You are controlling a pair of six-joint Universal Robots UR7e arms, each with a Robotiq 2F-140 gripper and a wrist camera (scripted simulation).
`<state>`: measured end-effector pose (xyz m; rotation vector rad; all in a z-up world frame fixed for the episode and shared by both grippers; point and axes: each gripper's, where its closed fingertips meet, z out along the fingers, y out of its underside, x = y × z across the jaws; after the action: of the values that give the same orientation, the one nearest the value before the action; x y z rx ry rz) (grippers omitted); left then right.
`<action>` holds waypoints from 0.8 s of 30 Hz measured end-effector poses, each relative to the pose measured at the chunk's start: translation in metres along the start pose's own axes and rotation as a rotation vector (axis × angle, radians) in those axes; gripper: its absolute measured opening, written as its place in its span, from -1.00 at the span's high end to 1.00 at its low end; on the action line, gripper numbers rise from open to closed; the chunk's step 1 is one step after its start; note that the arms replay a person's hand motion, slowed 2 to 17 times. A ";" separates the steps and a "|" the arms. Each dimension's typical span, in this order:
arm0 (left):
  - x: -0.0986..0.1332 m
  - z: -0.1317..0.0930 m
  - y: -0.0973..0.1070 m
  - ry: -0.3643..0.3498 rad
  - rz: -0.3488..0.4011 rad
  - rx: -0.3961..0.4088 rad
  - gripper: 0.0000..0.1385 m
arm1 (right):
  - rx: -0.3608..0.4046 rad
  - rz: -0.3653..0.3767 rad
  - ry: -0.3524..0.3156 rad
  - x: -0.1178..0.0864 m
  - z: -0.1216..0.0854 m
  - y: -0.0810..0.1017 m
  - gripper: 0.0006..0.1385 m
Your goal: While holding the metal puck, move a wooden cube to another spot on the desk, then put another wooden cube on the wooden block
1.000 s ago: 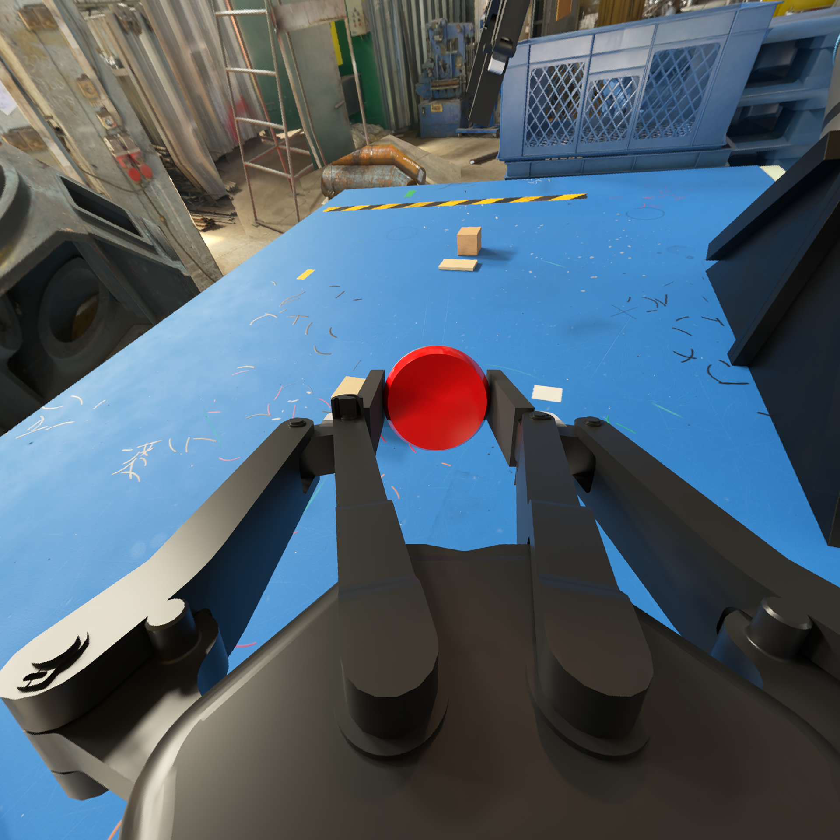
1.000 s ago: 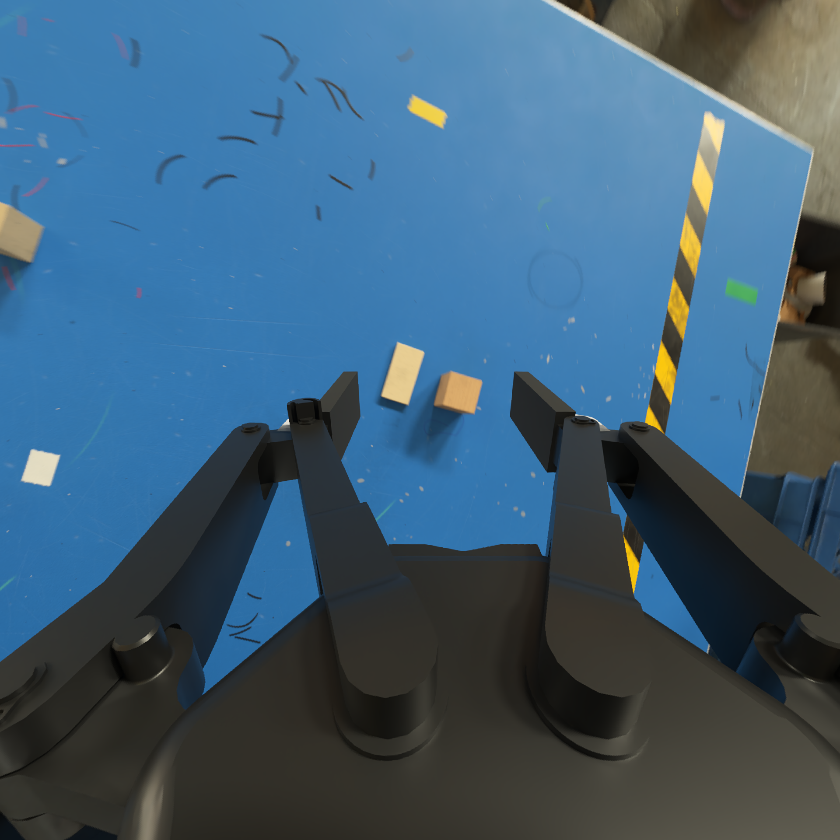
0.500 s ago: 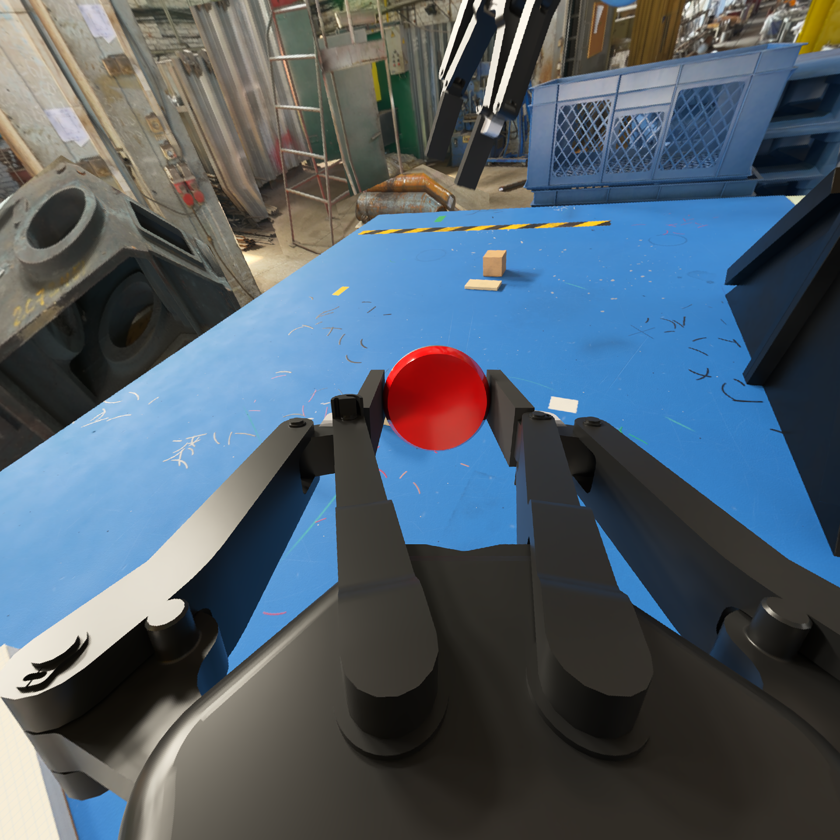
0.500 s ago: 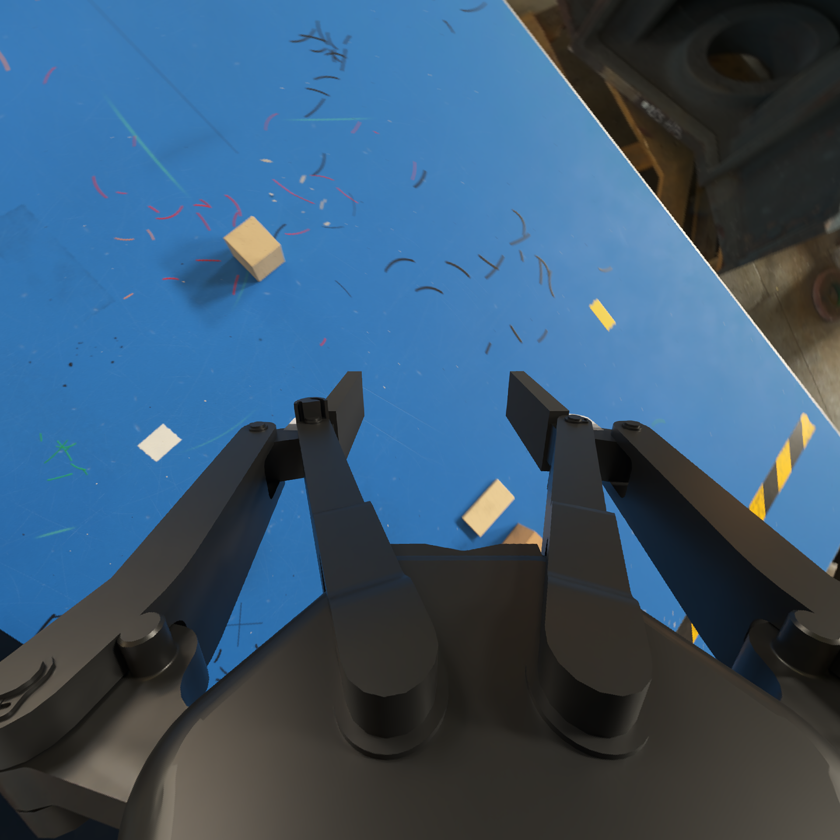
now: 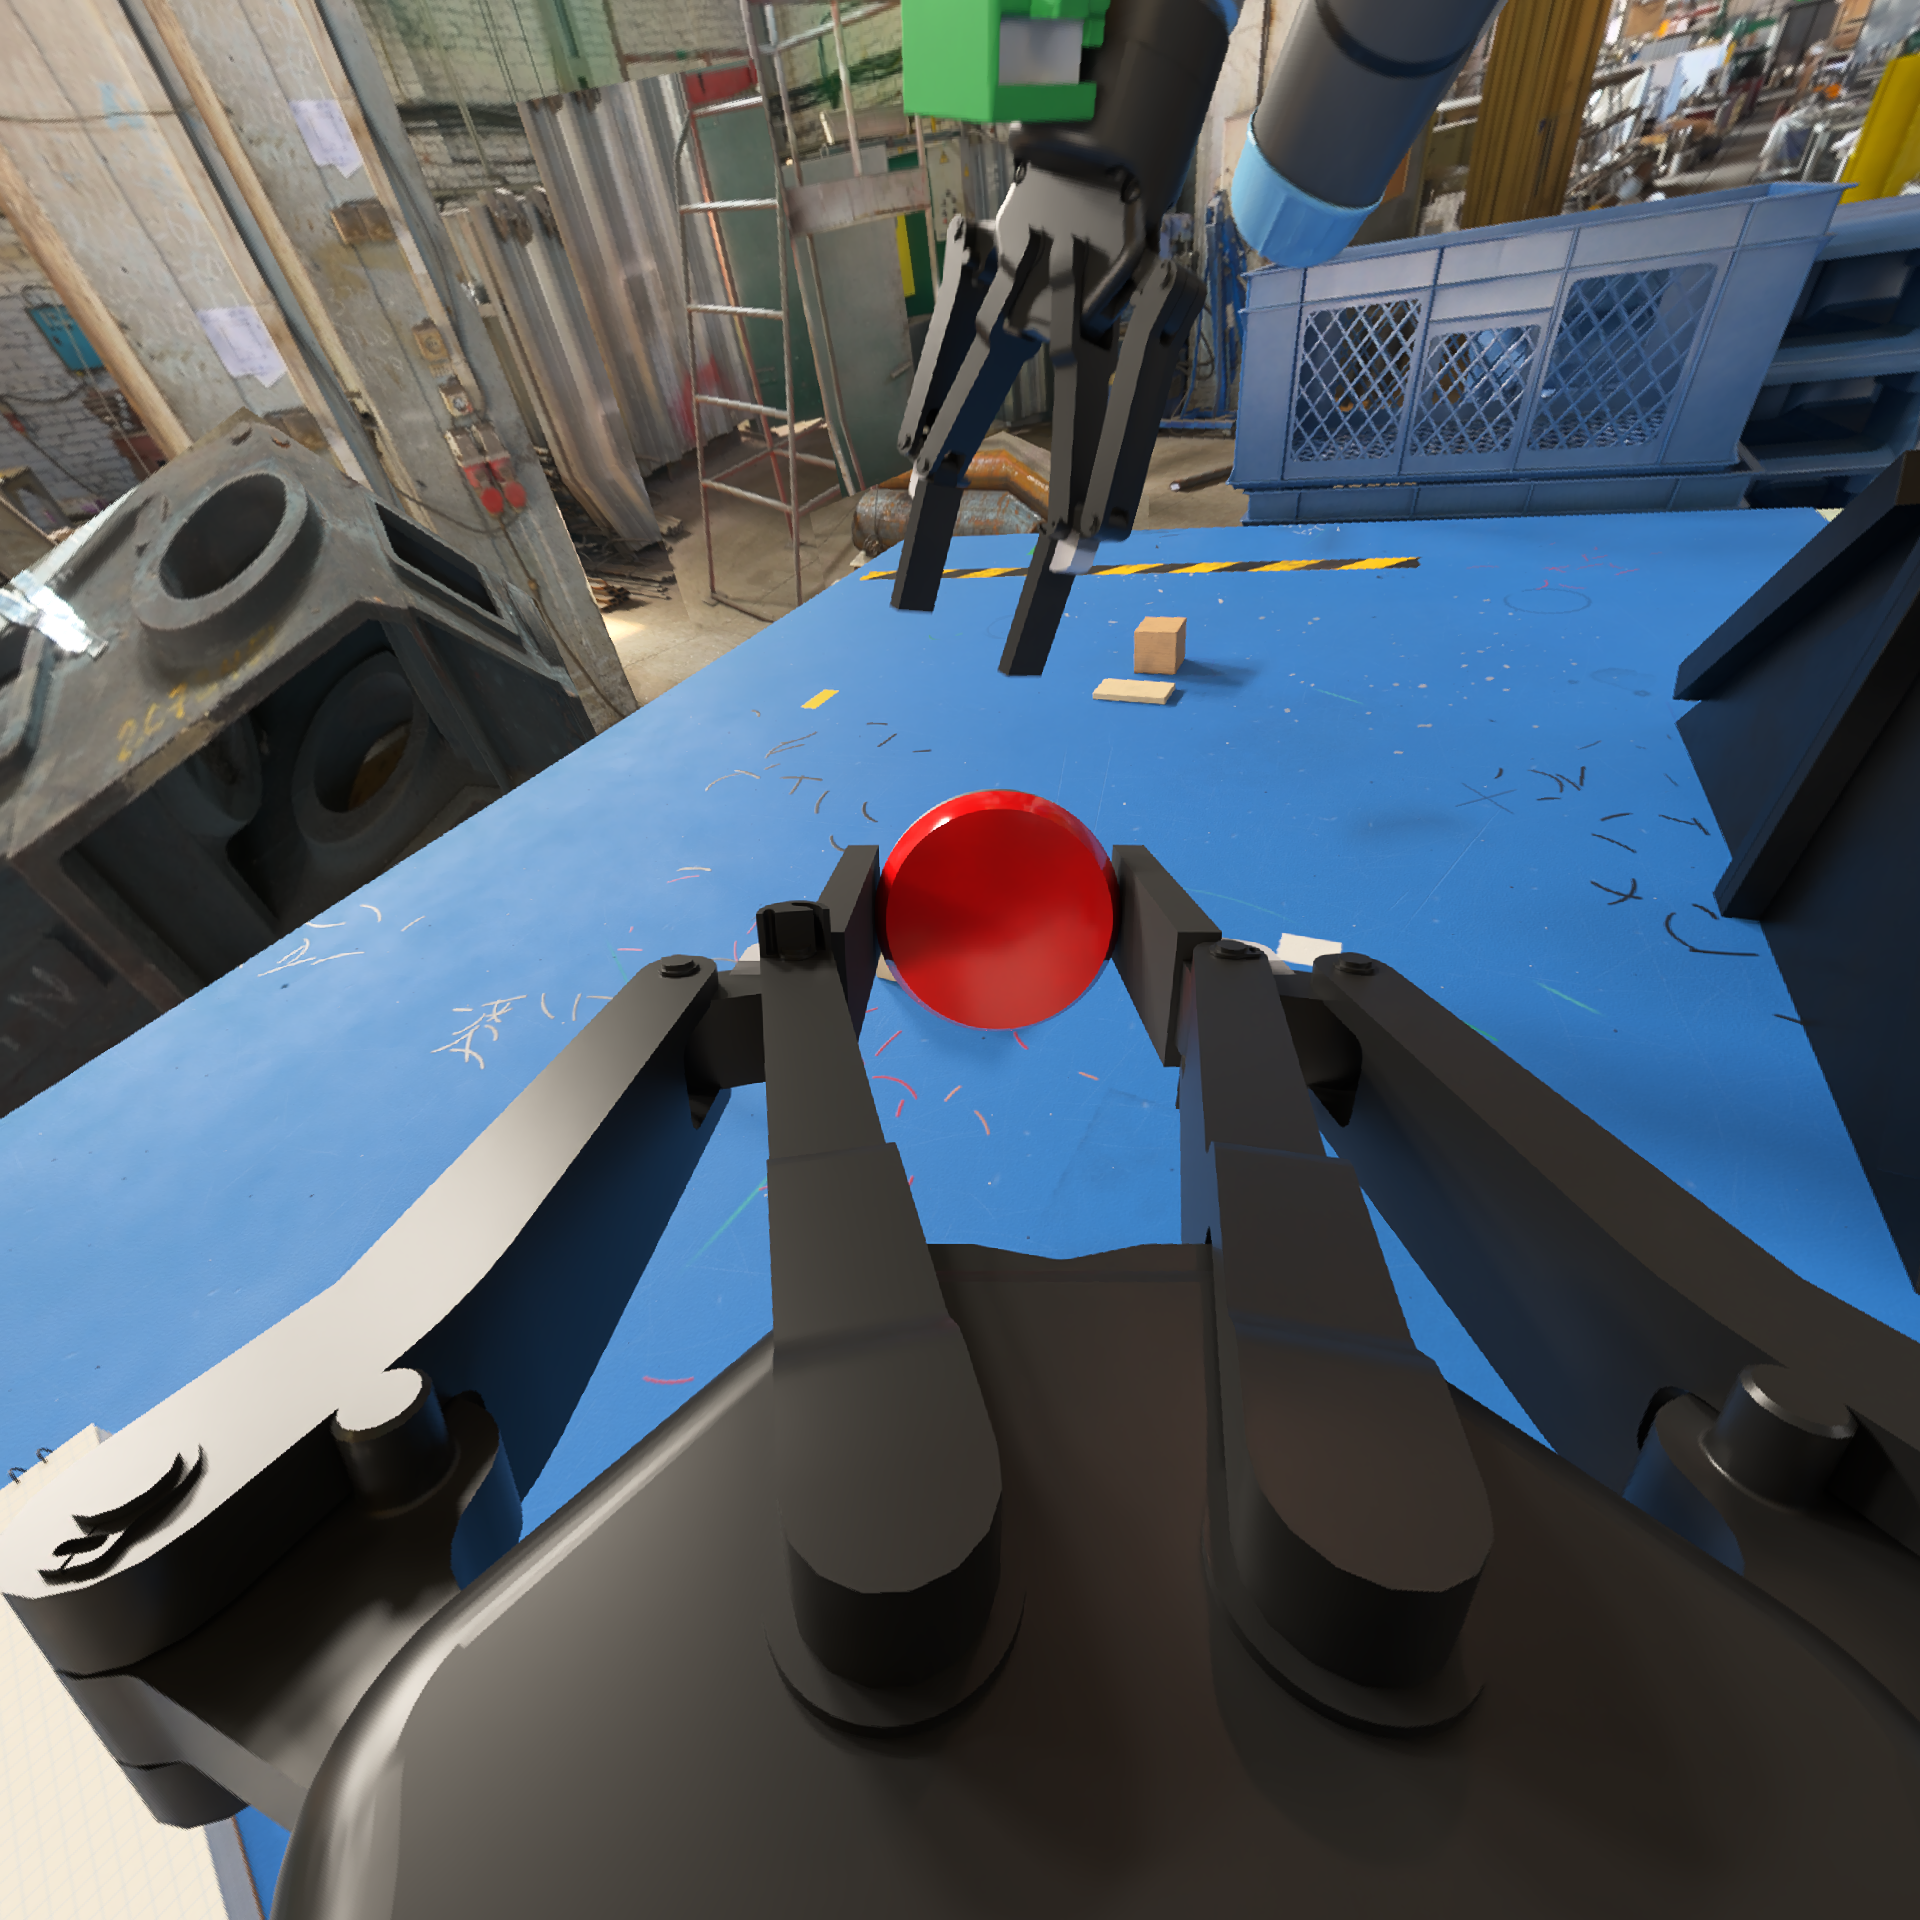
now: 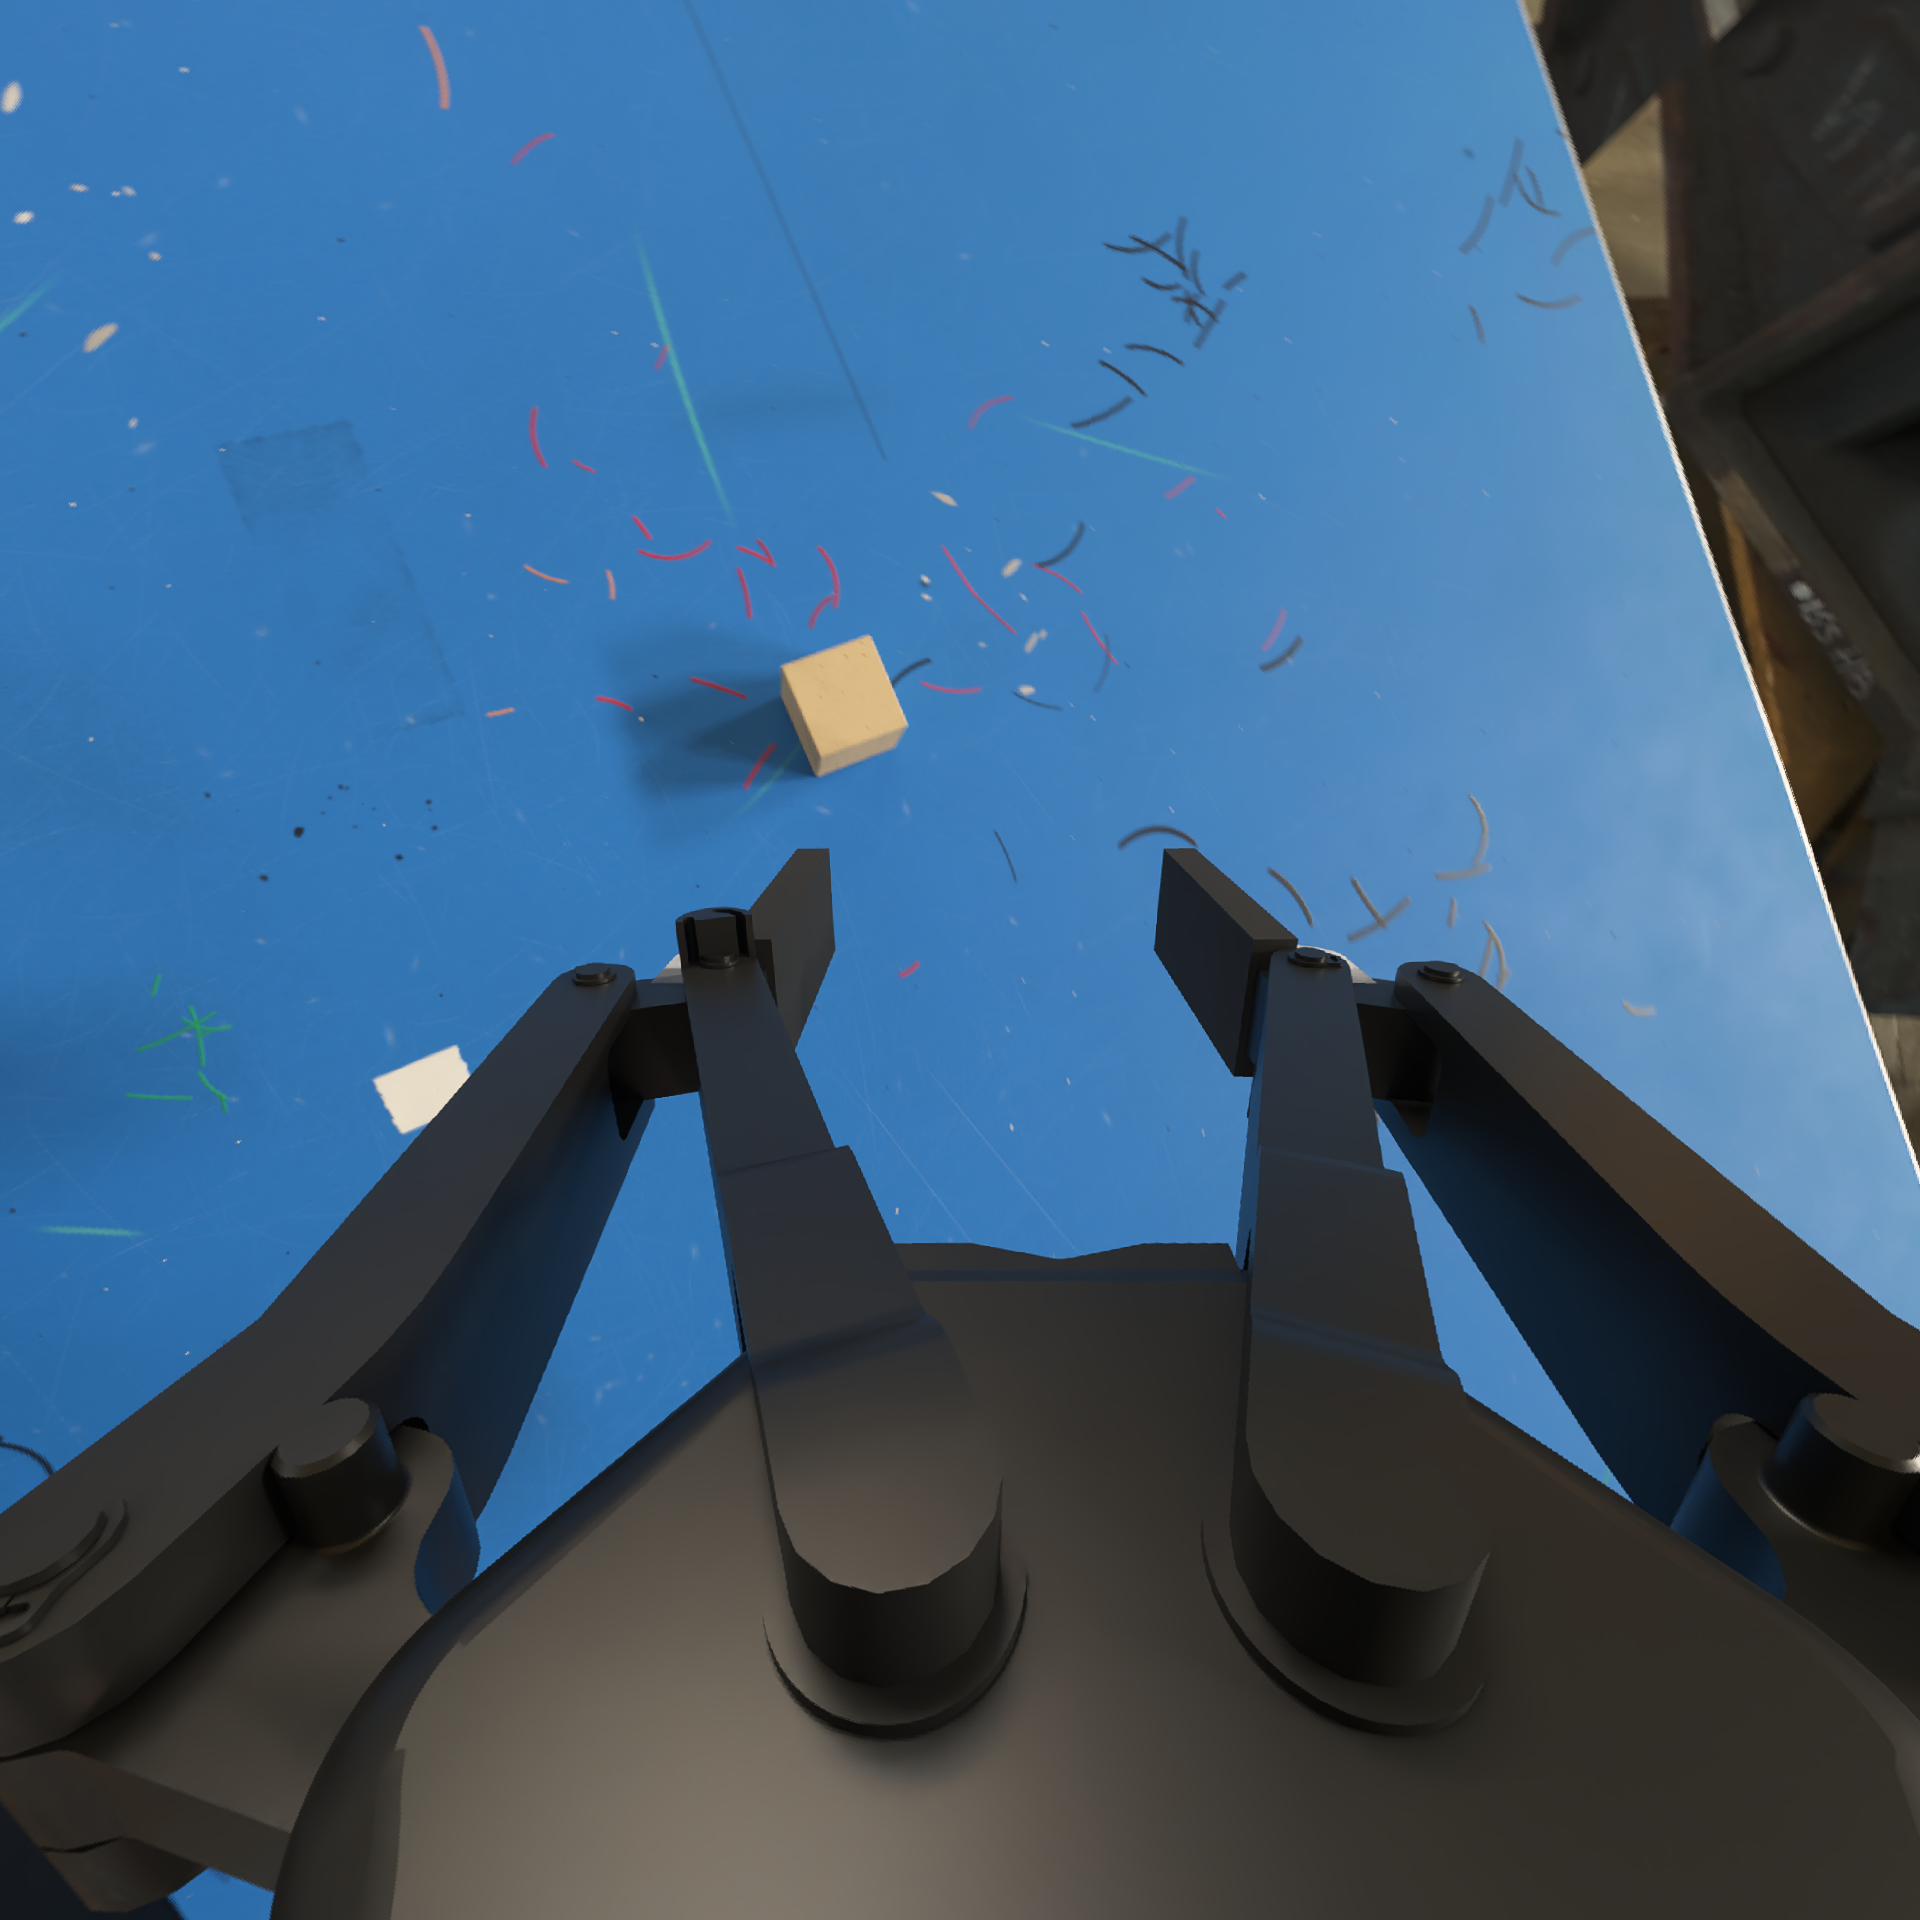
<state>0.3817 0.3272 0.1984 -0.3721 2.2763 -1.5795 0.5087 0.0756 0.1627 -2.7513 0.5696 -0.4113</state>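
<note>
I held the red metal puck (image 5: 995, 914) clamped in my left gripper (image 5: 995, 935) above the blue desk (image 5: 312, 1143). Only that view showed a wooden cube (image 5: 1158, 644) beside the flat wooden block (image 5: 1132, 691); my right gripper (image 6: 995, 935), fingers apart and empty, saw a paler cube (image 6: 844, 704)

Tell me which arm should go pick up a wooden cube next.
The right. Its gripper is open and empty above the desk, with a wooden cube just ahead. The left gripper is shut on the red puck.
</note>
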 end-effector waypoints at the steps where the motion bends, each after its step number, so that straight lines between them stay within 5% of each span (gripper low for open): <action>1: 0.000 0.000 0.000 -0.001 0.001 0.001 0.15 | 0.006 -0.020 -0.013 -0.004 0.006 -0.005 -0.19; 13: -0.004 -0.003 -0.001 -0.009 -0.001 0.008 0.15 | -0.010 -0.252 -0.106 -0.037 0.070 -0.034 -0.13; 24: -0.004 0.001 0.002 -0.004 -0.001 -0.005 0.15 | -0.073 -0.362 -0.171 -0.052 0.108 -0.043 0.00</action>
<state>0.3861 0.3286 0.1968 -0.3780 2.2774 -1.5729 0.5134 0.1599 0.0675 -2.9240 0.0423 -0.2326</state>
